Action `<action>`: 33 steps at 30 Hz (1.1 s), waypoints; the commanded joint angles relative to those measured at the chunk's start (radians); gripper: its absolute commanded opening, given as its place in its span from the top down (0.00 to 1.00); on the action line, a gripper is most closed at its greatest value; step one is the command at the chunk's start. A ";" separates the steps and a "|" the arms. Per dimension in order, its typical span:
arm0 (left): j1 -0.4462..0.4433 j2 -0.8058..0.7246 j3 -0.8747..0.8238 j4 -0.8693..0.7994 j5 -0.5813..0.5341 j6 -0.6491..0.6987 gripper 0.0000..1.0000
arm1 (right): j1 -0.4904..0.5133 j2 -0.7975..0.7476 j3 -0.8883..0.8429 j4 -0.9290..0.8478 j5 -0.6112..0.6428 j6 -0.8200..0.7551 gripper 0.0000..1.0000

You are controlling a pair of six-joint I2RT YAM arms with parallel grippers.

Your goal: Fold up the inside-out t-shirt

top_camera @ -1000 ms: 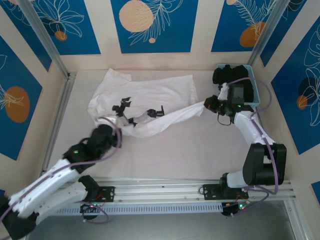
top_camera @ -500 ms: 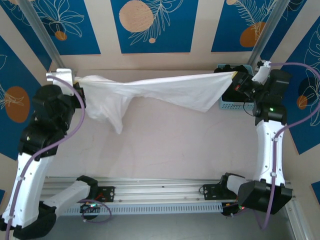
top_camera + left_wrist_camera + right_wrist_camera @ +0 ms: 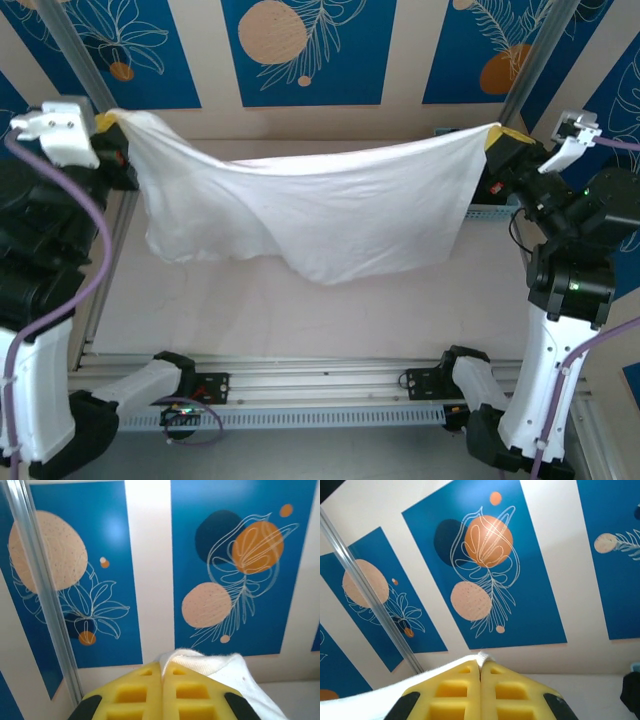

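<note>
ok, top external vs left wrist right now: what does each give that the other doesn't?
Top external: the t-shirt hanging spread in the air between left gripper and right gripper, above the table. Left wrist: yellow pads pressed together on a bunched cloth edge, close up. Both: the shirt, the left grip, blue wall panels.

the left arm [image 3: 40, 370] and right arm [image 3: 545, 360] have white shells over black joints, with purple cables [image 3: 100, 265] looping alongside. a green light [image 3: 573, 285] glows. yellow fingers [image 3: 132, 695] carry square moulded pockets.
</note>
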 commanded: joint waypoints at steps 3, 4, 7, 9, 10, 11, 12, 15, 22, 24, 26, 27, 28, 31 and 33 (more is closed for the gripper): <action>0.210 0.275 0.040 0.036 0.132 -0.122 1.00 | 0.058 0.227 0.028 0.071 0.071 0.008 1.00; 0.240 0.328 0.078 0.045 0.153 -0.134 1.00 | 0.075 0.283 0.056 0.085 0.077 0.000 1.00; 0.296 0.498 0.258 0.033 0.191 -0.153 1.00 | 0.117 0.420 0.148 0.141 0.105 -0.011 1.00; 0.317 0.588 0.401 0.007 0.225 -0.173 1.00 | 0.136 0.494 0.228 0.141 0.105 -0.013 1.00; 0.320 0.621 0.474 -0.004 0.232 -0.177 1.00 | 0.148 0.521 0.269 0.133 0.109 -0.016 1.00; 0.321 0.638 0.526 -0.005 0.241 -0.181 1.00 | 0.161 0.539 0.302 0.122 0.118 -0.028 1.00; 0.322 0.642 0.555 0.001 0.251 -0.183 1.00 | 0.172 0.545 0.327 0.112 0.129 -0.042 1.00; 0.322 0.588 0.544 0.044 0.265 -0.182 1.00 | 0.203 0.532 0.360 0.080 0.171 -0.095 1.00; 0.322 0.306 0.277 0.187 0.281 -0.151 1.00 | 0.224 0.365 0.255 0.049 0.185 -0.154 1.00; 0.321 0.231 0.227 0.206 0.281 -0.139 1.00 | 0.227 0.300 0.220 0.036 0.185 -0.172 1.00; 0.322 0.154 0.182 0.223 0.279 -0.131 1.00 | 0.230 0.220 0.177 0.030 0.198 -0.186 1.00; 0.322 0.122 0.167 0.232 0.281 -0.131 1.00 | 0.231 0.185 0.162 0.026 0.205 -0.190 1.00; 0.322 0.088 0.149 0.248 0.287 -0.129 1.00 | 0.232 0.145 0.147 0.023 0.218 -0.196 1.00; 0.322 0.021 0.142 0.271 0.303 -0.123 1.00 | 0.233 0.046 0.128 0.015 0.252 -0.207 1.00; 0.322 0.002 0.157 0.282 0.306 -0.119 1.00 | 0.234 0.009 0.137 0.008 0.262 -0.208 1.00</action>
